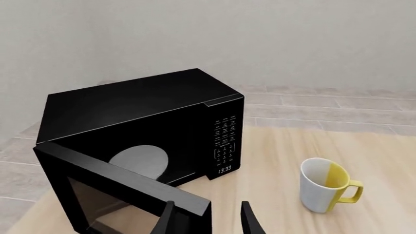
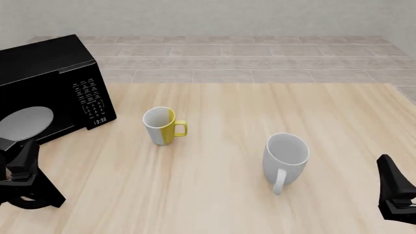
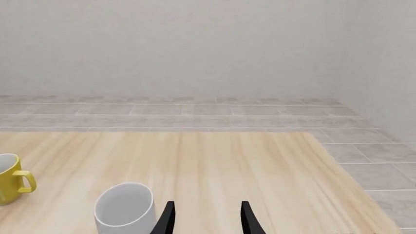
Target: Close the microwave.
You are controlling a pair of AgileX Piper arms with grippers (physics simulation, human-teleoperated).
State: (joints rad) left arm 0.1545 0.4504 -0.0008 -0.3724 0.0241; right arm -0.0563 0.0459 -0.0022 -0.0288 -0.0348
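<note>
Progress: microwave (image 1: 140,122) at the bench's (image 2: 234,146) far-left corner, door (image 1: 123,192) swung wide — closing is all still to do.
Left gripper (image 1: 206,219): released, empty, at the door's free edge.
Right gripper (image 3: 206,217): released, idle.
Room: yellow-and-white mug (image 1: 327,185) stands well apart — the swing path looks open.

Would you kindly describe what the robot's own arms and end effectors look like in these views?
Both are matte black all over. Each wrist view shows two slim, tapered black fingers: the left end effector and the right end effector. In the front view they appear as angular black blocks, left and right. No cables, markings or coloured parts are visible.
</note>
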